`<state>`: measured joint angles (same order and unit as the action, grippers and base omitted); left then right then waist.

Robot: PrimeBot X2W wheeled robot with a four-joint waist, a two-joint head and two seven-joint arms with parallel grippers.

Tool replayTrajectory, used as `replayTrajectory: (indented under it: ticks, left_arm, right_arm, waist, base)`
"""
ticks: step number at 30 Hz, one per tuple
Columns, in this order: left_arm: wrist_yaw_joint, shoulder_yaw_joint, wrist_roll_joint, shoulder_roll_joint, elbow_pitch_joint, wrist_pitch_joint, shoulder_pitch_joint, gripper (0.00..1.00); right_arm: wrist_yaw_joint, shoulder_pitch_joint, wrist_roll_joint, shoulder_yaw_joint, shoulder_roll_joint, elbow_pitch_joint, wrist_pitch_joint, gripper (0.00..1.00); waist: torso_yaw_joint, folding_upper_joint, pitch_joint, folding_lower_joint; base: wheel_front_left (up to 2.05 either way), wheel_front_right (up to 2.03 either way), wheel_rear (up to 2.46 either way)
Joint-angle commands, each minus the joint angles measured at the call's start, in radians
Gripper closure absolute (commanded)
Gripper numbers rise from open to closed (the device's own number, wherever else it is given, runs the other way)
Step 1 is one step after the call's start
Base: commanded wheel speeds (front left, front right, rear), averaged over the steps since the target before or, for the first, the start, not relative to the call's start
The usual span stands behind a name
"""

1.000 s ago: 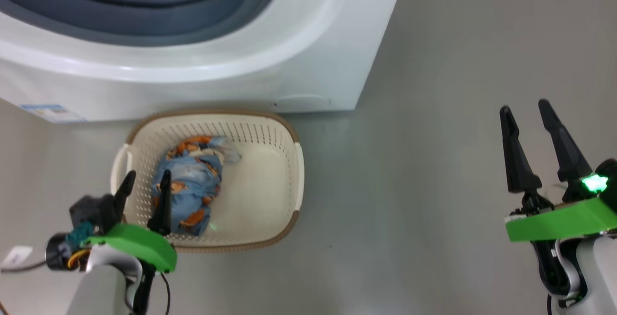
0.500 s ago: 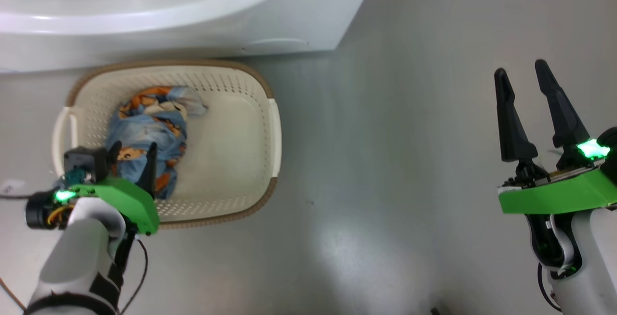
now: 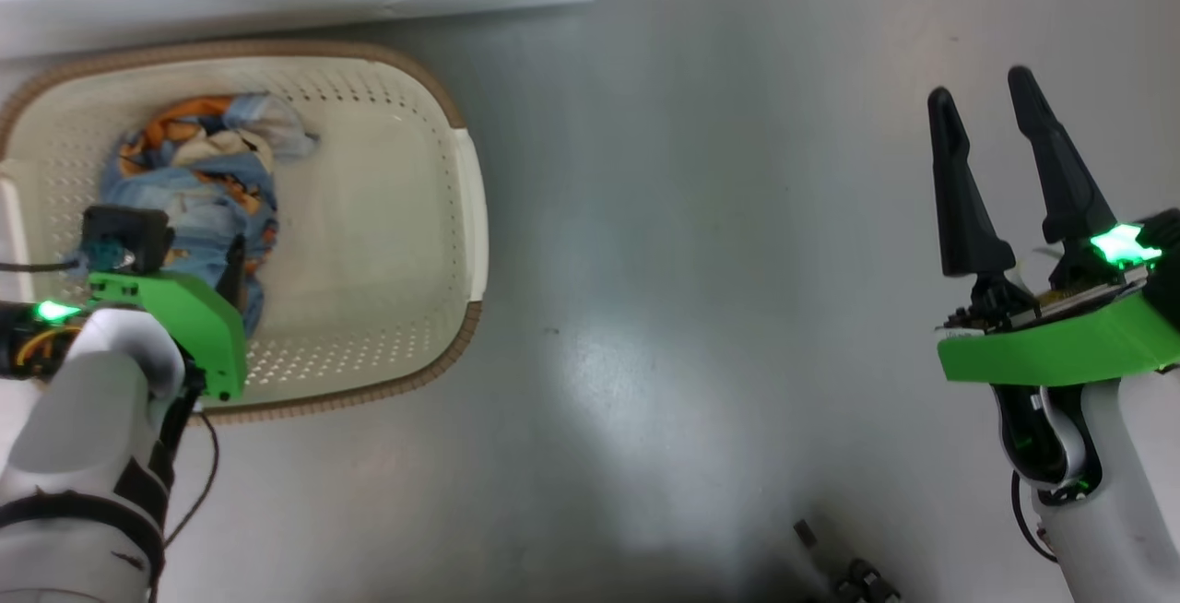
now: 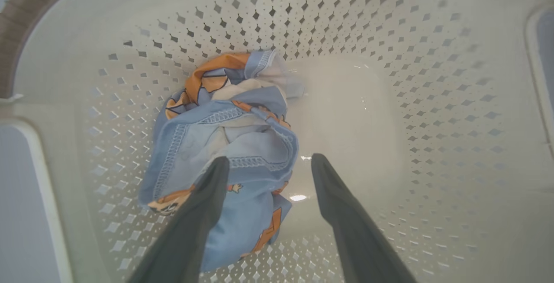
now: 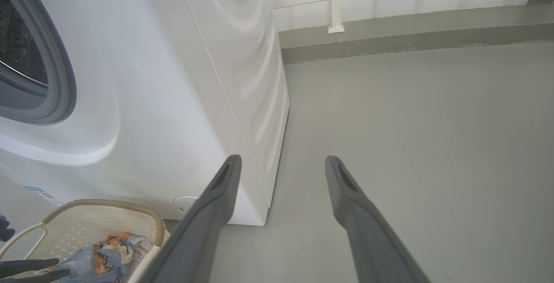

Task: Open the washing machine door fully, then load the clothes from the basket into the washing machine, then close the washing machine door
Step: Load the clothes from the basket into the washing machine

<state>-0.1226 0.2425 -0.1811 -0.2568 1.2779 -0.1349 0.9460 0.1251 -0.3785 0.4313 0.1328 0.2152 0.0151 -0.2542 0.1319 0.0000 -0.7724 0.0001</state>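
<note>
Left end effector (image 4: 268, 159) hanging wide open inside basket (image 4: 389, 36), clothes (image 4: 229, 123) lying just under one finger. Right end effector (image 3: 979, 87) hovering wide open over floor (image 3: 691, 216), washing machine (image 5: 173, 79) sitting off to its left.

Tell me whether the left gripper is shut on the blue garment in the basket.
No: the left gripper is open, jaws spread wide over the blue garment.

The crumpled blue-and-orange clothes (image 3: 198, 170) lie in the cream perforated basket (image 3: 470, 206), towards its left side. The basket stands just before the white washing machine (image 5: 173, 79).
</note>
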Motion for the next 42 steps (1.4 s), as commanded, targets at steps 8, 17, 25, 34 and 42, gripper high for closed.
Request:
replayTrajectory:
  ticks: [8, 17, 25, 34, 42]
  left_arm:
    - [0.048, 0.023, 0.037, -0.079, 0.008, 0.073, 0.035, 0.00]
    - [0.069, 0.053, 0.055, -0.111, 0.011, 0.117, 0.069, 0.00]
    - [0.075, 0.079, 0.063, -0.123, 0.012, 0.155, 0.102, 0.00]
    - [0.082, 0.100, 0.061, -0.126, 0.013, 0.181, 0.122, 1.00]
    - [0.089, 0.077, 0.015, -0.100, 0.013, 0.143, 0.114, 1.00]
  right_arm:
    - [0.006, 0.002, 0.010, 0.029, 0.002, -0.040, -0.008, 0.00]
    - [0.006, 0.000, 0.014, 0.028, -0.003, -0.055, -0.008, 0.00]
    - [0.006, -0.001, 0.015, 0.032, -0.008, -0.065, -0.008, 0.00]
    - [0.006, -0.006, 0.015, 0.038, -0.006, -0.073, -0.008, 0.00]
    - [0.006, -0.015, 0.013, 0.031, -0.005, -0.067, -0.008, 0.00]
  waist:
    - [0.029, 0.0000, -0.076, -0.0001]
    - [0.045, 0.0000, -0.114, -0.0001]
    - [0.056, 0.0000, -0.140, -0.0001]
    - [0.063, 0.0000, -0.158, -0.0001]
    - [0.049, 0.0000, -0.129, -0.0001]
  base:
    - [0.00, 0.00, 0.00]
    - [0.00, 0.00, 0.00]
    - [0.00, 0.00, 0.00]
    - [0.00, 0.00, 0.00]
    - [0.00, 0.00, 0.00]
